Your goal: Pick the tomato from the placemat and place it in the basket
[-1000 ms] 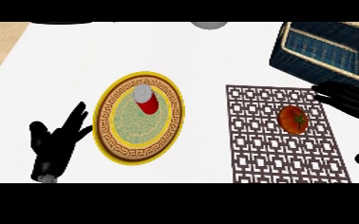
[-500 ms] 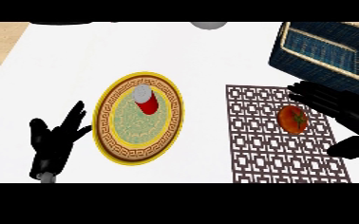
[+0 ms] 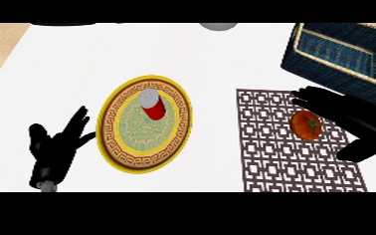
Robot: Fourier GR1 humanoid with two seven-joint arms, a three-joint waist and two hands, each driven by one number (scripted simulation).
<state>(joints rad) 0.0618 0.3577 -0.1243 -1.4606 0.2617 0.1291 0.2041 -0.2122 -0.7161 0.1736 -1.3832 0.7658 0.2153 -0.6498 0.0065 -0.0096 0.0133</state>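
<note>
Right hand (image 3: 345, 117) nearer tomato (image 3: 306, 125) — basket (image 3: 334, 55) unfilled.

White counter (image 3: 220, 59) with a plate, a placemat and a basket on it.
The gold-rimmed plate (image 3: 117, 152) lies left of centre, the brown lattice placemat (image 3: 275, 149) well to its right, and the dark blue woven basket (image 3: 334, 55) sits at the far right corner.

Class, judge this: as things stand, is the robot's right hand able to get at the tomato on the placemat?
Probably yes. The right hand is open just beside the tomato on the placemat, with nothing between them.
</note>
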